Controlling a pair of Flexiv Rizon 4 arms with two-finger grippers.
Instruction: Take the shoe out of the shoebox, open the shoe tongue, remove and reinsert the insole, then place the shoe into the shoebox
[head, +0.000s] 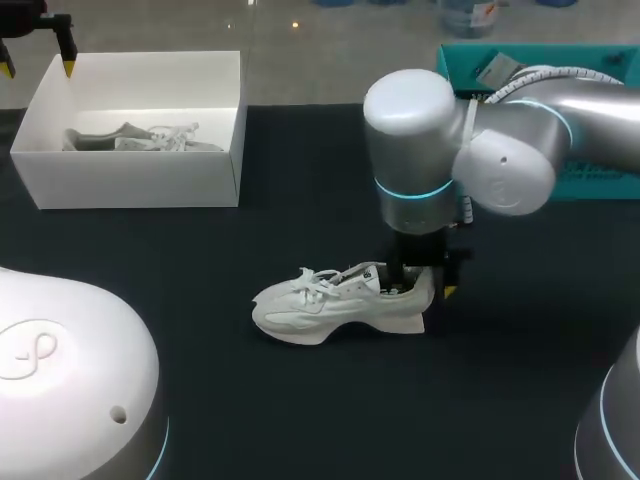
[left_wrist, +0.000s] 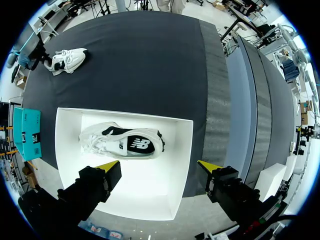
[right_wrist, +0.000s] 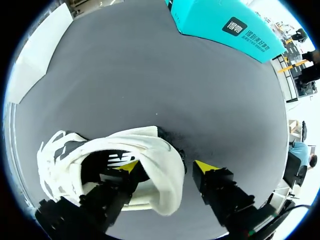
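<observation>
A white sneaker (head: 330, 305) lies on its sole on the black table, toe to the left. My right gripper (head: 425, 285) stands at its heel. In the right wrist view the sneaker (right_wrist: 150, 145) has one finger inside its opening and the other outside the heel, with a gap showing, so the right gripper (right_wrist: 165, 166) is open. The white shoebox (head: 140, 180) stands at the back left with a second white shoe (head: 140, 138) lying in it. My left gripper (head: 38, 68) hangs open above the box's far left corner, over the boxed shoe (left_wrist: 122, 141), holding nothing.
A teal box (head: 590, 180) sits at the back right behind my right arm. Bare black table lies between the shoebox and the sneaker and in front of the sneaker.
</observation>
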